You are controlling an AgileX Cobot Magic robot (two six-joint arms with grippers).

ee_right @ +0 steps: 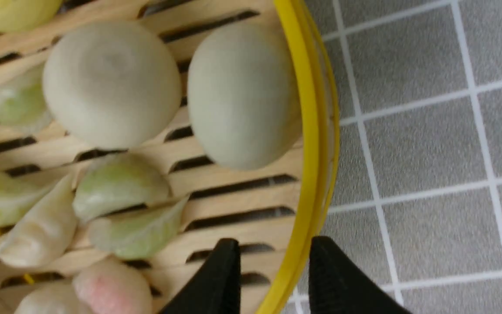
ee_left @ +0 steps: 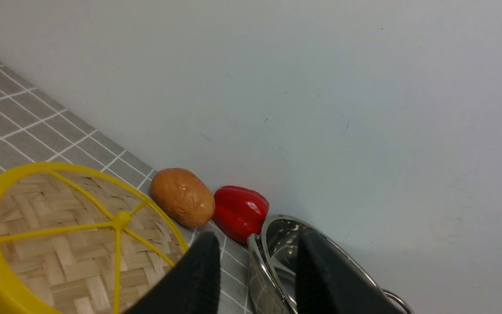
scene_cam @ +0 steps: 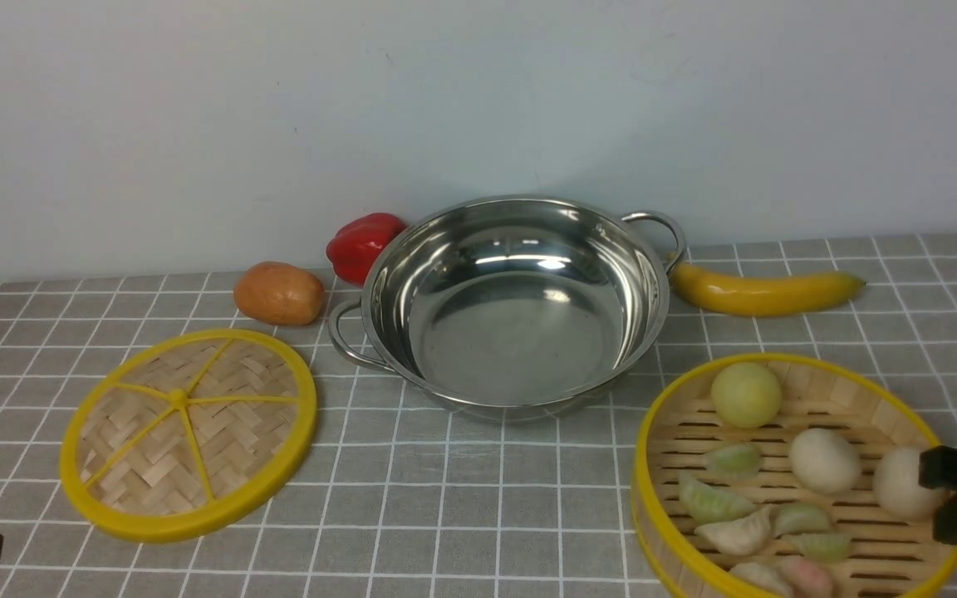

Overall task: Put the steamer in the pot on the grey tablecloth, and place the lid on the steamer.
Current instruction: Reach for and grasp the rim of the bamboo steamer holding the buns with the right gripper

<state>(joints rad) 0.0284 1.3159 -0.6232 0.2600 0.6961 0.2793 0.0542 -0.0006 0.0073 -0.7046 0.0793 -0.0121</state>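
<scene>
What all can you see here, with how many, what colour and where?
pot: one, shiny silver, back middle
steamer: one, bamboo with yellow rim, front right, holding food
buns and dumplings: several, white, yellow, green, pink, in the steamer
lid: one, woven tan, yellow rim, left
potato-like item: one, brown, behind the lid
pepper: one, red, left of the pot
banana-like item: one, yellow, right of the pot
tablecloth: one, grey, white grid, underneath
wall: one, pale, behind
fingers: two pairs, black, near left and right edges
</scene>
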